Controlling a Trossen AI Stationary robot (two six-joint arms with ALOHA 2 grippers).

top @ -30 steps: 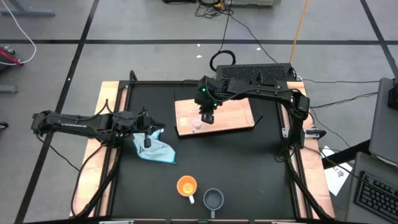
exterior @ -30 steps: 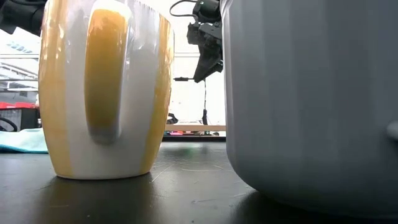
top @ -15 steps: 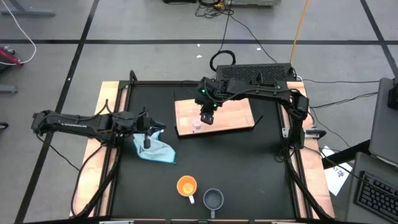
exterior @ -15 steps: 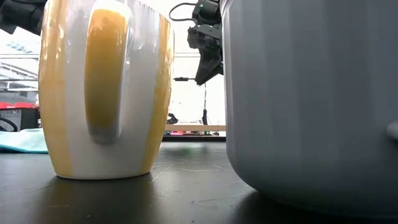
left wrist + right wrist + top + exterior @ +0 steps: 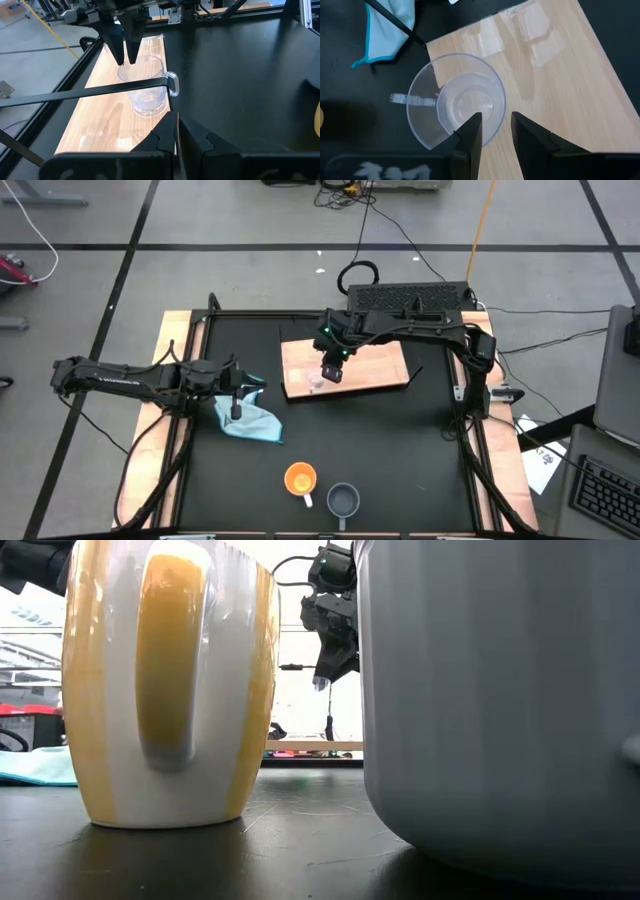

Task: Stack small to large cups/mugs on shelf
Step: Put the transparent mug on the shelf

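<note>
Three vessels are seen on the black table point(image 5: 400, 450); the clear glass cup point(image 5: 316, 382) stands upright on the light-wood shelf point(image 5: 375, 365), near the shelf's edge on the left arm's side; the orange mug point(image 5: 299, 479) and the grey-blue mug point(image 5: 343, 500) are set just beside each other at the table's near edge, well apart from the shelf. The right gripper point(image 5: 331, 373) is held above the glass cup; its fingers point(image 5: 470, 135) are parted with a narrow gap and are closed on nothing, the cup's rim lying below them, clear of both. The left gripper point(image 5: 236, 408) is poised over the light blue cloth point(image 5: 250, 420), which lies crumpled on the table beside the shelf; its fingers point(image 5: 162, 137) are brought together, and nothing is seen between them. In the low view the two mugs fill the foreground, the right gripper showing between them, raised above the shelf.
</note>
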